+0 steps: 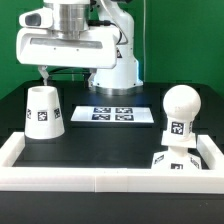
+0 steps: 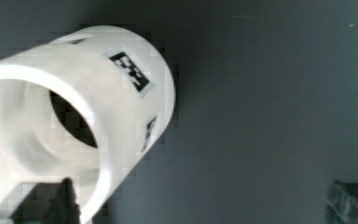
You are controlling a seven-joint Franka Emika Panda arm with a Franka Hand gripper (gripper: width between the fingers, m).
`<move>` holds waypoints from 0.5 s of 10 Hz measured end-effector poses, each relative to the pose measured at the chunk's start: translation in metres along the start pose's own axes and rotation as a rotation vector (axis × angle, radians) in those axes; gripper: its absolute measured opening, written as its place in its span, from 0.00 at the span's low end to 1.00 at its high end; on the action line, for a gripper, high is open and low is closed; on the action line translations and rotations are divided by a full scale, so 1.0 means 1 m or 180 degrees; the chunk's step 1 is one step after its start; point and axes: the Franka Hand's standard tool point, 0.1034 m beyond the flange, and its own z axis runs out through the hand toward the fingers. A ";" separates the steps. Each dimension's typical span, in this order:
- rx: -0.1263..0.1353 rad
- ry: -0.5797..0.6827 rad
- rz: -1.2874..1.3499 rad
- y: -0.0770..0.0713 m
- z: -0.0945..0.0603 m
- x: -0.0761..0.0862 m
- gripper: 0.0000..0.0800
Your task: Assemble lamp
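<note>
The white cone shade [image 1: 44, 110] stands on the black table at the exterior view's left, narrow end up, with tags on its side. My gripper [image 1: 68, 72] hangs just above and behind it, open and empty. In the wrist view the shade [image 2: 87, 110] fills one side, its hollow top showing. One fingertip [image 2: 48, 200] lies beside the shade's rim and the other sits far across, so my gripper [image 2: 202, 205] is wide open. The ball-topped bulb [image 1: 180, 108] stands upright at the exterior view's right on the square base [image 1: 190, 162].
The marker board [image 1: 120, 114] lies flat in the middle of the table. A white wall [image 1: 100, 180] borders the table's front and sides. The arm's white pedestal [image 1: 118, 70] stands behind the marker board.
</note>
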 end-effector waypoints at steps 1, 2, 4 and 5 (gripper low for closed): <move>-0.0007 -0.0010 -0.0023 0.002 0.002 0.000 0.87; -0.0019 -0.0024 -0.0049 0.003 0.005 -0.001 0.87; -0.0047 -0.0043 -0.0079 0.008 0.016 -0.003 0.87; -0.0057 -0.0037 -0.0087 0.009 0.020 -0.003 0.87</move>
